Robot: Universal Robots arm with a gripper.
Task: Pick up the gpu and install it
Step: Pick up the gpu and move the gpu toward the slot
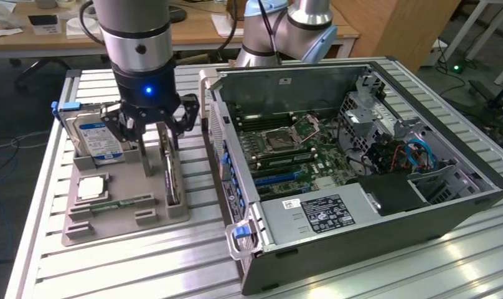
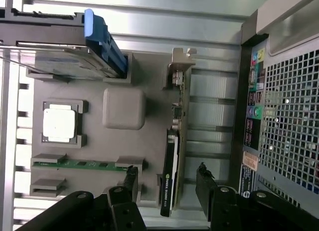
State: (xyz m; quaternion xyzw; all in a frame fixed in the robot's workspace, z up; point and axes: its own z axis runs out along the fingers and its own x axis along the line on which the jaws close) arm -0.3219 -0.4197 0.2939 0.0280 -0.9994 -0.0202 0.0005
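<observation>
Observation: the gpu [image 1: 172, 177] stands on its long edge in a slot of the grey tray [image 1: 122, 218]. The tray lies on the slatted metal tabletop [image 1: 110, 268] at the exterior view's left. In the wrist view the card's silver bracket [image 2: 179, 66] is at the end towards the hard drive, and its black body runs back towards the camera.

Gripper: the gripper [image 1: 154, 132] hangs directly over the card on the arm's vertical wrist, with a blue light lit on the wrist housing. Its fingers [image 2: 130, 181] are released and spread, one on each side of the gpu. The wrist view shows a gap between each finger and the card, so nothing is grasped.

Other tray contents:
- A hard drive [image 1: 98, 140] with a blue label stands upright at the far left of the tray.
- A square processor chip [image 1: 92, 187] lies flat near the left edge.
- A slim memory stick [image 1: 119, 204] lies just nearer than the chip (in its own narrow cradle).

Computer case: the computer case [image 1: 360, 156] lies on its side just right of the tray, with its side panel off. The green motherboard [image 1: 293, 149] is exposed. A labelled power supply [image 1: 318, 215] sits at the near end. The gpu is in the tray, outside the case.
</observation>
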